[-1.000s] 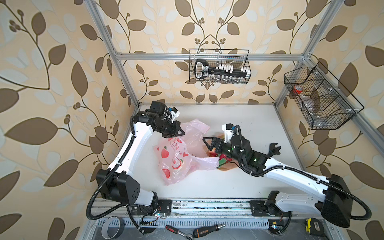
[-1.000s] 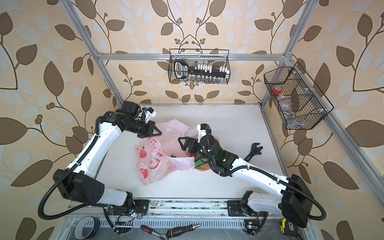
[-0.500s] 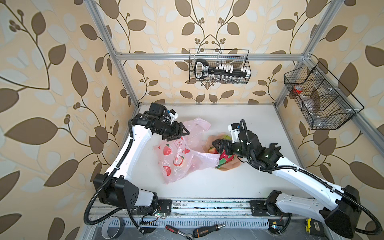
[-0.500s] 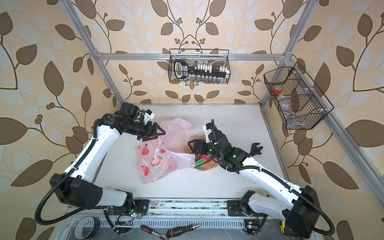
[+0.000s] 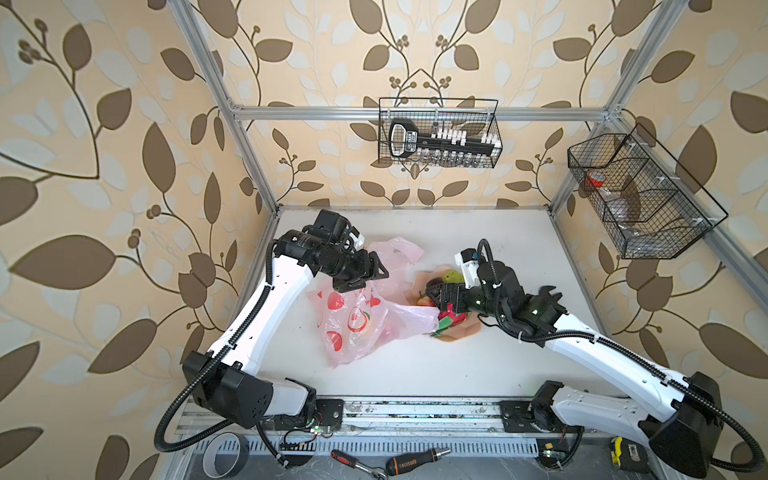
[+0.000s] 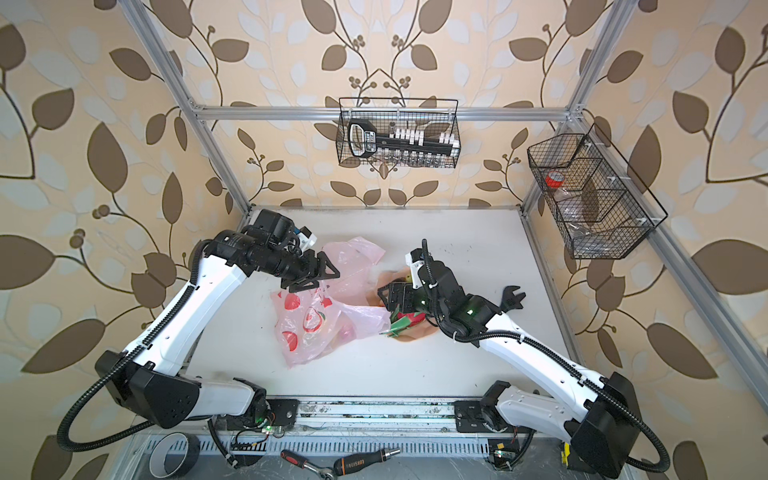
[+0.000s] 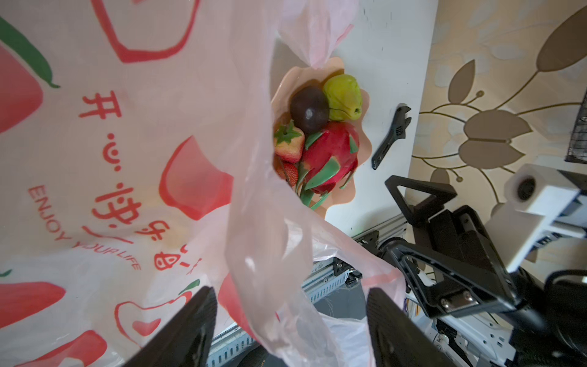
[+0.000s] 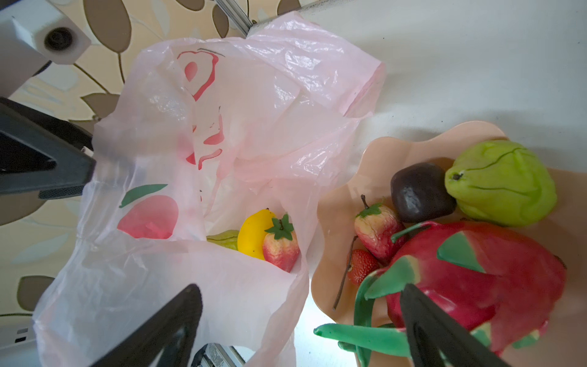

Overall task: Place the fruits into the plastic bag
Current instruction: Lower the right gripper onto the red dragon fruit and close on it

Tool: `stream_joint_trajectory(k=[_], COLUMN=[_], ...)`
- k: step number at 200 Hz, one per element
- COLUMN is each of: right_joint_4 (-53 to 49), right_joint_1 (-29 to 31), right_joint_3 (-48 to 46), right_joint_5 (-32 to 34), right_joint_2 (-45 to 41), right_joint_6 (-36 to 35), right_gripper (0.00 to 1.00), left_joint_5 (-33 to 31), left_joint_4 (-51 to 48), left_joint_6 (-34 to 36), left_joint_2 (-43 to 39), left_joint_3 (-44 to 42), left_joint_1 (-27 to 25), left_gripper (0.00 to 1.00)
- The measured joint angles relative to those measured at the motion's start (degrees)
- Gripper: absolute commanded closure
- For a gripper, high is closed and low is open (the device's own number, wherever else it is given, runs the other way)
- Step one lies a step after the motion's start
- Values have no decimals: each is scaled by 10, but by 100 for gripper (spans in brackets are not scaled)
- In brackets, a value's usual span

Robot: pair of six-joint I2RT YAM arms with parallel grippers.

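So the dragon fruit [image 8: 476, 273] is the big one in the scalloped bowl [image 8: 336, 197], next to the plum [image 8: 419, 192]. It looks glossy and hard, probably light, so I'd pinch its fat middle, not the green scales. The lemon [image 8: 251, 232] already sits in the plastic bag [image 8: 222, 105] just beside the bowl. The right gripper [image 8: 300, 290] gapes wide, empty. The left gripper [image 7: 292, 292] has its jaws apart, bag film loose between.

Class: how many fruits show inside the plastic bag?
3, at the plastic bag opening: lemon in the middle, strawberry beside it, green fruit partly covered. More may be hidden.
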Motion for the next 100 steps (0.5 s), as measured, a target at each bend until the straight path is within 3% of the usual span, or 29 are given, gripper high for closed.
stream_joint_trajectory(k=[21,42,54,100], right_joint_4=[-9,-23,-37,-102], right_joint_1=[-3,-11,-14,-30], right_joint_3=[0,0,0,-17], right_joint_5=[-1,-4,-6,-13], right_joint_2=[-12,-23,-26,-31], right_joint_6=[-2,-4,-4,29], right_gripper=[2,2,2,2], left_joint_5=[-19,-39,-47,-63], left_joint_4=[2,4,2,-37], left_joint_6=[-11,-14,-5,22], left_joint_2=[12,26,29,9], left_joint_3=[0,0,0,-7], left_joint_1=[-14,-26,-27,-31], left_gripper=[38,76,89,93])
